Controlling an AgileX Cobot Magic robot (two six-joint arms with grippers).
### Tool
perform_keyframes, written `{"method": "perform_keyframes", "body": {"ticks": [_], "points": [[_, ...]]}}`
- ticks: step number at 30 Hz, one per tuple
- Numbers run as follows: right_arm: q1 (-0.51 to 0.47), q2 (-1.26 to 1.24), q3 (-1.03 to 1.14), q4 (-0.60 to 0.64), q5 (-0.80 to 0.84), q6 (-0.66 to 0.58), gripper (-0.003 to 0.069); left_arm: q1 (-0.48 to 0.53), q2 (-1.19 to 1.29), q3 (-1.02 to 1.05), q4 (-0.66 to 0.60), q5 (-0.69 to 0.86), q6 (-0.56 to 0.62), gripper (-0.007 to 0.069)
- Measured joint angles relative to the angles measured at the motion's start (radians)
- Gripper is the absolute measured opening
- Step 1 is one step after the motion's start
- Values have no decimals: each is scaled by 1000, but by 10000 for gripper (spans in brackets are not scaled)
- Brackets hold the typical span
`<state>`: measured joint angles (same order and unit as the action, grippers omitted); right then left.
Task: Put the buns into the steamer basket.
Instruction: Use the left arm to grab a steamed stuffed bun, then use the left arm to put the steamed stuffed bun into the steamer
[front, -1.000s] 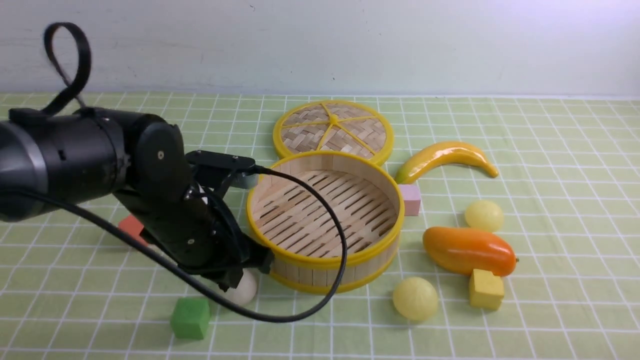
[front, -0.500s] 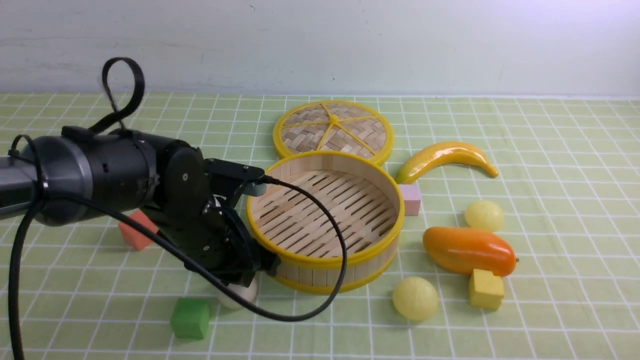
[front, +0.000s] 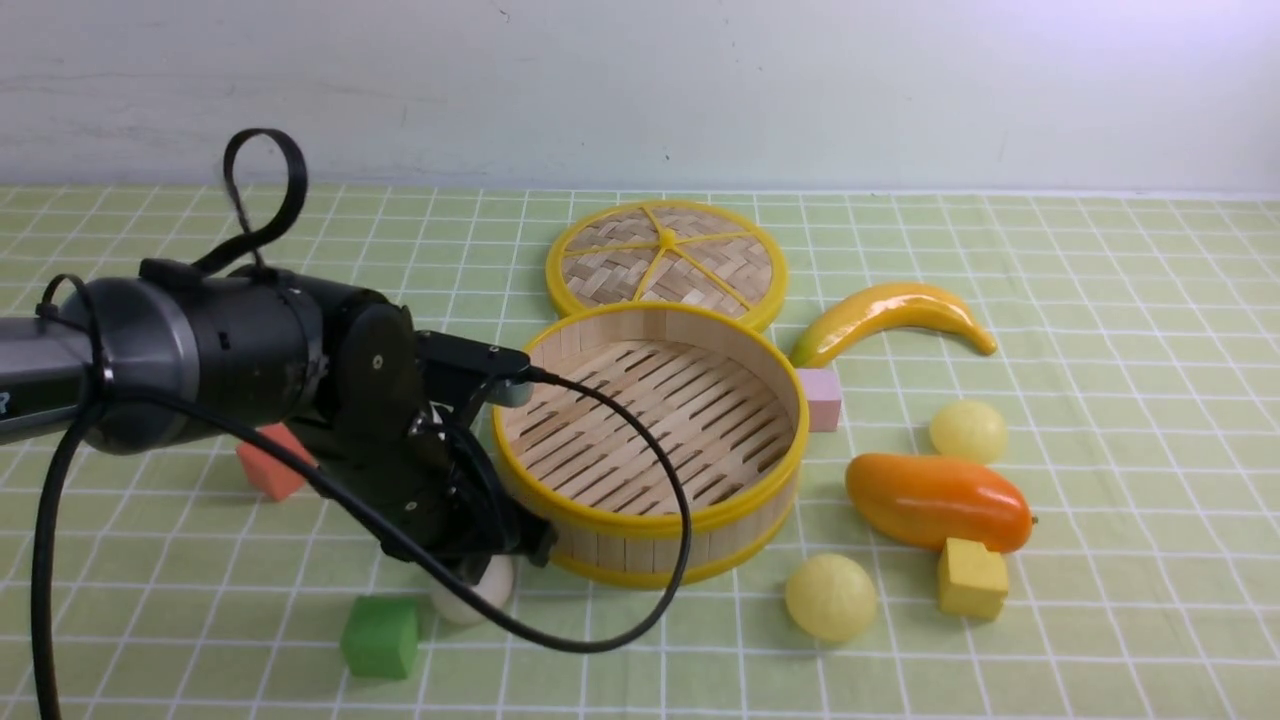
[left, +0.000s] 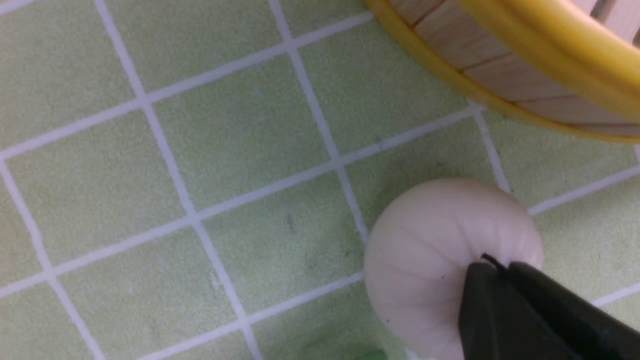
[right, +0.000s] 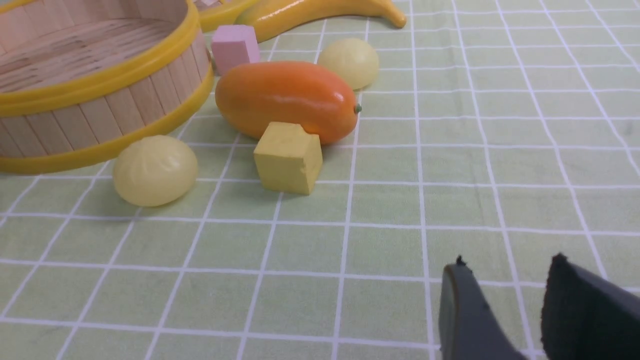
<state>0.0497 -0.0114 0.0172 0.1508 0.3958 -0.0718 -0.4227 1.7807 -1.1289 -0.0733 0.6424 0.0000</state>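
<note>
A: Where is the left claw (front: 483, 566) in relation to the steamer basket (front: 650, 520)?
B: At the basket's near-left side, low down, just outside the wall. Its tips rest on top of the off-white bun (front: 468, 602), which lies on the counter (front: 1100, 300) just beside the basket's lower yellow rim.
A: Spread or pressed together?
B: Pressed together. In the left wrist view the two dark fingers (left: 490, 310) meet with only a seam between them, over the bun's pleated top. Whether they nip a pleat, I cannot tell.
A: The other buns?
B: Both are pale yellow and on the counter outside the basket. One yellow bun (front: 830, 597) lies off the basket's near-right side. The second yellow bun (front: 967, 431) is further to the basket's right, just behind the orange mango (front: 937, 500).
A: And the right claw (right: 507, 260)?
B: It shows only in its own wrist view, spread and holding nothing. It is low over the counter, to the basket's right and nearer the robot.
A: Anything else close to the basket?
B: The woven lid (front: 665, 258) lies flat behind its far rim. A pink cube (front: 822, 398) sits by its right wall. A green cube (front: 380, 635) sits off its near-left side, beyond the off-white bun.
</note>
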Motion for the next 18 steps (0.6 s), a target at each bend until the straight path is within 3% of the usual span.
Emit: {"method": "perform_keyframes", "body": {"ticks": [12, 18], "points": [[0, 0, 0, 0, 0, 0, 239, -3, -148, 0, -3, 77, 0, -13], [0, 0, 0, 0, 0, 0, 239, -58, -243, -63, -23, 105, 0, -13]]}}
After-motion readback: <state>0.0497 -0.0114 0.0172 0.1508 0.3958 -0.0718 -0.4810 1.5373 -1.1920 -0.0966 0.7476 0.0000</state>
